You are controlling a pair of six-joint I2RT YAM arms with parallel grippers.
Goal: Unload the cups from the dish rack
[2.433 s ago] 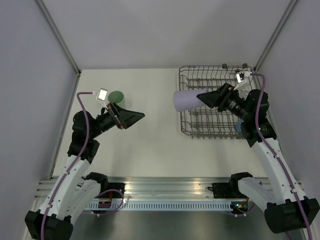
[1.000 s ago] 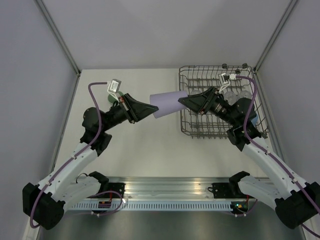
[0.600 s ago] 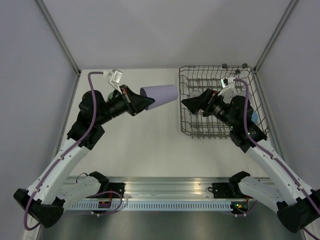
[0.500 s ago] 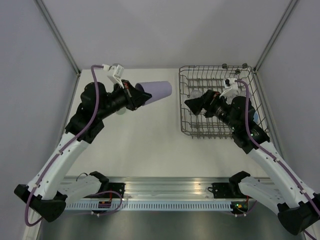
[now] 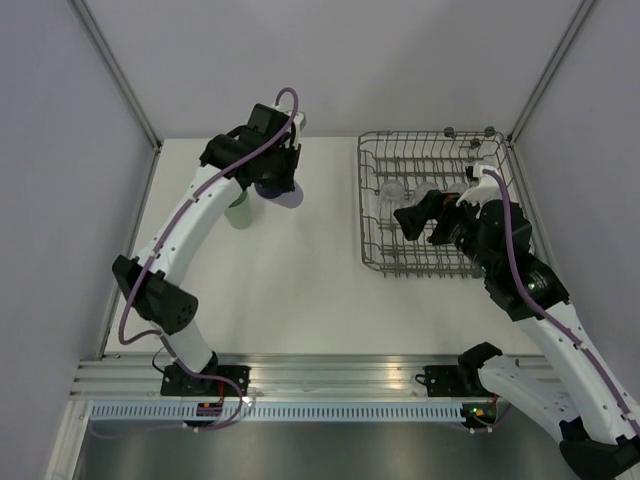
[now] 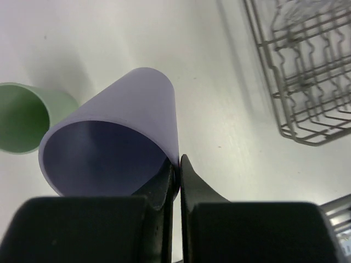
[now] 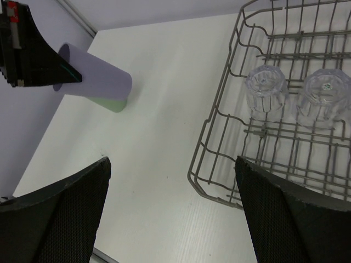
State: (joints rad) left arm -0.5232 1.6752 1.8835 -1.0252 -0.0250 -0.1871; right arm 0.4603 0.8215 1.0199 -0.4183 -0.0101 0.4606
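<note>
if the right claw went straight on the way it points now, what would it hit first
Probably nothing in the dish rack: the open right claw aims down-left over its left wall, with bare table beyond. The clear cups sit off to the side. Depth is hard to judge.

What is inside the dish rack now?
Three clear cups side by side in the dish rack. The right arm covers part of it, so more may be hidden.
</note>
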